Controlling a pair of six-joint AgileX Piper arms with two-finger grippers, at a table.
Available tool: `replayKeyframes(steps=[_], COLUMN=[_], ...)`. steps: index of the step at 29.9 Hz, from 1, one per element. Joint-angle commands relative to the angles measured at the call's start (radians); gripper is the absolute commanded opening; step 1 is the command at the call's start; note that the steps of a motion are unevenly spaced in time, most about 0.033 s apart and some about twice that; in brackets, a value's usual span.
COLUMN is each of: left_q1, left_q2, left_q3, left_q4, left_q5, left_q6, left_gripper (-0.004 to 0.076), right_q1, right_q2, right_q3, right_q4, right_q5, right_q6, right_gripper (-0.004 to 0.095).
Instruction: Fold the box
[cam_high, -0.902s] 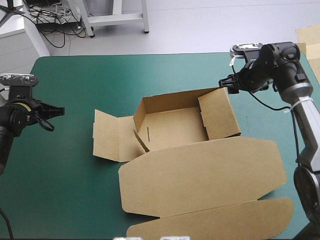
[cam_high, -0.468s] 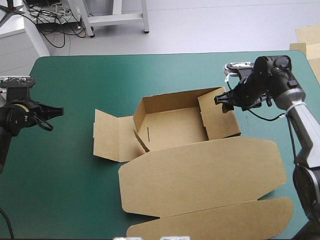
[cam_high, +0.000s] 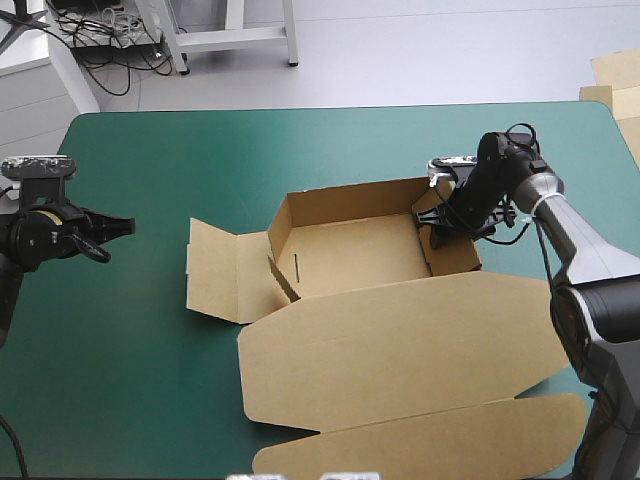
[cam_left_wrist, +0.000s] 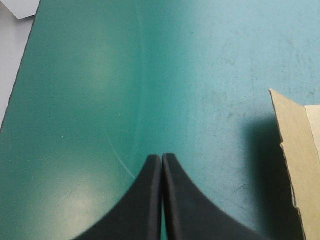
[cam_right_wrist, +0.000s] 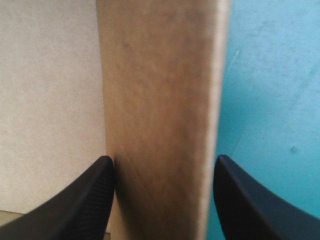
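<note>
The brown box (cam_high: 345, 250) lies in the middle of the teal-green table, its back and left walls raised and its wide lid (cam_high: 400, 350) flat toward the near edge. My right gripper (cam_high: 440, 215) is open and set down over the box's right wall flap (cam_high: 455, 252). In the right wrist view that flap (cam_right_wrist: 160, 75) stands between the two black fingers of the right gripper (cam_right_wrist: 162, 159). My left gripper (cam_high: 112, 227) hovers shut near the table's left edge, well away from the box. In the left wrist view the left gripper (cam_left_wrist: 161, 159) points toward bare teal-green cover.
A left side flap (cam_high: 225, 270) lies flat on the cover. The lid's tuck flap (cam_high: 430, 445) reaches the near edge. Pale board (cam_high: 612, 72) lies beyond the table's far right corner. Bare teal-green cover (cam_high: 130, 370) stretches along the left and near-left.
My right gripper has moved from beyond the box's far right corner down and inward onto the right wall flap, which now stands more upright. The left arm has barely shifted.
</note>
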Motion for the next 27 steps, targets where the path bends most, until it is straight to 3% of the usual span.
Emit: replayKeyframes(steps=[1,6,14,27], left_q1=[0.002,0.002,0.002,0.002], left_q2=[-0.023,-0.023,-0.023,-0.023], left_q3=[-0.027,-0.027,-0.027,-0.027], left_q4=[-0.005,-0.005,-0.005,-0.003], left_q5=[-0.031,-0.024,-0.026,-0.026], left_q6=[0.018,0.018,0.018,0.018], left_gripper=[-0.0010,-0.0010,-0.0010,-0.0010], right_q1=[-0.007,-0.007,-0.007,-0.007], right_q2=[-0.039,-0.037,-0.037,-0.037], right_q3=[-0.022,-0.024,-0.031,-0.078], right_q4=[-0.005,-0.037,-0.129,-0.128], right_q5=[-0.008,-0.008,0.044,0.046], right_q6=[-0.006,0.026,0.041,0.041], right_gripper=[0.0396,-0.0017,-0.0020,-0.0020])
